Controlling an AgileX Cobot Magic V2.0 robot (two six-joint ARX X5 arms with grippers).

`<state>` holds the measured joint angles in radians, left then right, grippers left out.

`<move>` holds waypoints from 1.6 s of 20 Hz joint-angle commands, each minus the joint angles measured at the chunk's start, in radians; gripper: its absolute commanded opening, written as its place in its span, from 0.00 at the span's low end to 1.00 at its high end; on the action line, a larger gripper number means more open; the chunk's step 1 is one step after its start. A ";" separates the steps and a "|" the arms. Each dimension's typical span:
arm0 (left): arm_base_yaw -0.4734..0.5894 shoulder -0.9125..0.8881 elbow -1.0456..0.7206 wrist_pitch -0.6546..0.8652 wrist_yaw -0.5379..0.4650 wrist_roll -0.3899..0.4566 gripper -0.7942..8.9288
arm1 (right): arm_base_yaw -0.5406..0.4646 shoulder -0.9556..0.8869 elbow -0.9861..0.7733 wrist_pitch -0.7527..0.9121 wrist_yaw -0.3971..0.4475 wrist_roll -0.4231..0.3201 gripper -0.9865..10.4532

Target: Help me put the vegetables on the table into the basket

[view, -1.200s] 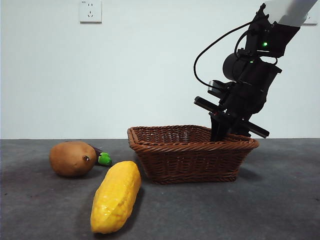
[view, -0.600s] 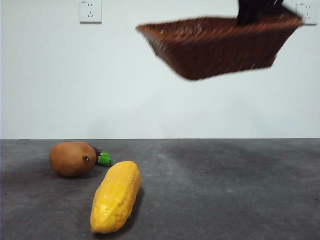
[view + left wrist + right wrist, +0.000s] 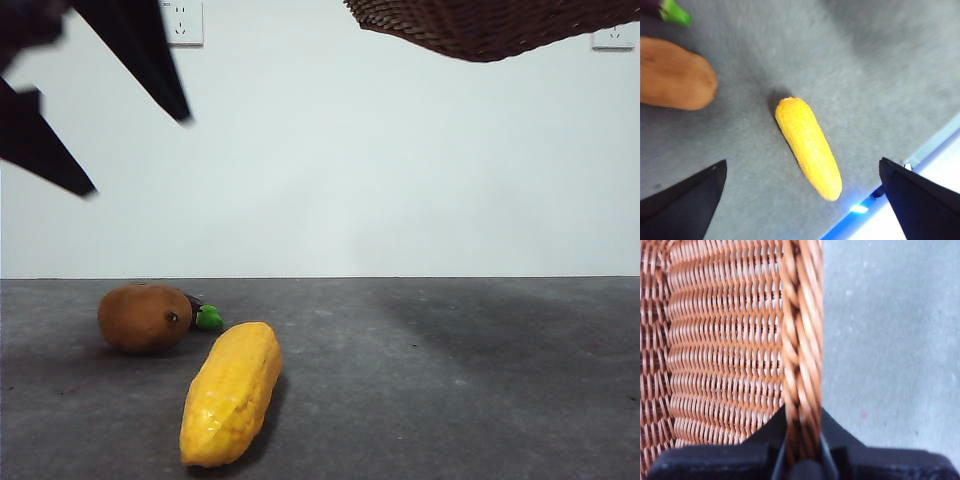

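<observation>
The brown woven basket (image 3: 490, 25) hangs high above the table's right side, with only its underside showing in the front view. My right gripper (image 3: 801, 440) is shut on its braided rim (image 3: 800, 340). On the table (image 3: 450, 380) at the left lie a brown potato (image 3: 145, 317), a purple eggplant with a green cap (image 3: 208, 318) behind it, and a yellow corn cob (image 3: 232, 392) nearer the front. My left gripper (image 3: 138, 152) hangs open, high over these vegetables. In its wrist view it sits above the corn cob (image 3: 807, 147), with the potato (image 3: 675, 75) and eggplant (image 3: 675, 12) beyond it.
A white wall with a socket (image 3: 181, 20) stands behind the table. The table's edge (image 3: 920, 155) runs close to the corn cob's tip in the left wrist view.
The basket has gone from standing on the table to being lifted almost out of the picture's top. The left gripper has come into view at the upper left, open.
</observation>
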<state>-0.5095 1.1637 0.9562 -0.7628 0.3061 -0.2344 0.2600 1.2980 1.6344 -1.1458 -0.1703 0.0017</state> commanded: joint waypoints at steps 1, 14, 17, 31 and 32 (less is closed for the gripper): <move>-0.060 0.099 0.003 0.047 -0.027 -0.076 0.76 | 0.000 -0.024 0.006 -0.003 0.020 -0.006 0.08; -0.205 0.489 0.008 0.214 -0.170 -0.276 0.76 | 0.001 -0.060 0.006 -0.031 0.032 -0.043 0.08; -0.222 0.517 0.008 0.232 -0.177 -0.301 0.65 | 0.001 -0.060 0.006 -0.033 0.032 -0.061 0.08; -0.240 0.479 0.009 0.276 -0.176 -0.275 0.07 | 0.001 -0.059 0.006 -0.039 0.029 -0.087 0.08; -0.240 0.452 0.009 0.278 -0.176 -0.262 0.07 | 0.001 -0.059 0.005 -0.038 0.029 -0.087 0.08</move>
<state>-0.7467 1.6314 0.9722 -0.4946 0.1295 -0.5159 0.2600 1.2457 1.6344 -1.1976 -0.1314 -0.0906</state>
